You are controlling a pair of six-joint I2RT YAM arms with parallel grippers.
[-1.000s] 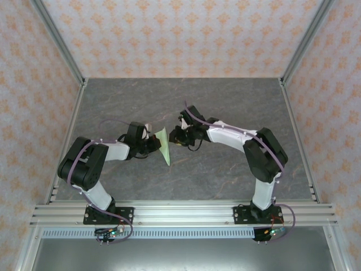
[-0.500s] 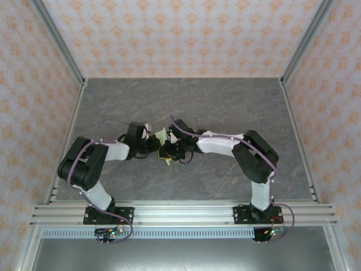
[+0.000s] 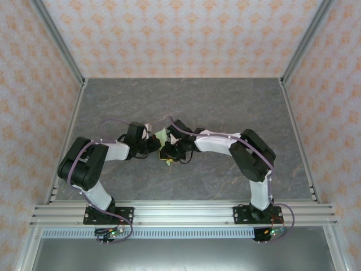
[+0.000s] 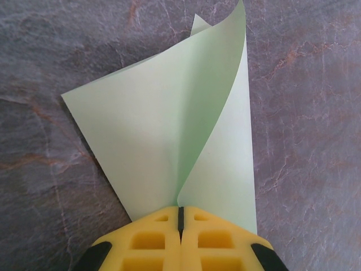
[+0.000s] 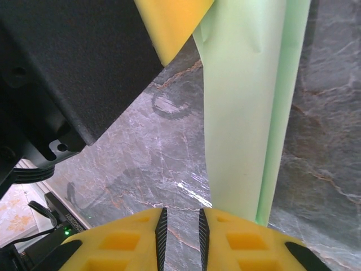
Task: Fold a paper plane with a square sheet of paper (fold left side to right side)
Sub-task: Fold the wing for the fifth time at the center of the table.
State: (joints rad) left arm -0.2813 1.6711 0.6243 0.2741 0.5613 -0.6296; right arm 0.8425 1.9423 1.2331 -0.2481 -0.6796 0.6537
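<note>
The square sheet of paper (image 4: pixel 169 124) is pale green and folded over, one flap curling up off the dark stone table (image 3: pixel 225 107). My left gripper (image 4: pixel 181 210) is shut on its near corner, yellow fingers pressed together. In the top view the sheet (image 3: pixel 163 135) stands between both grippers, partly hidden by them. My right gripper (image 5: pixel 180 217) hovers just beside the sheet (image 5: pixel 248 113). Its jaws are a narrow gap apart, with bare table showing between them. The paper runs past the outer side of its right finger (image 5: pixel 248 237).
The left gripper's yellow finger (image 5: pixel 169 22) and black body (image 5: pixel 73 68) sit very close in front of the right wrist camera. Metal frame posts (image 3: pixel 62 51) and patterned walls (image 3: pixel 180 34) bound the table on three sides.
The right arm has swung left and down, from a gap away to right against the paper and the left gripper. The left arm has kept still, holding the sheet.
</note>
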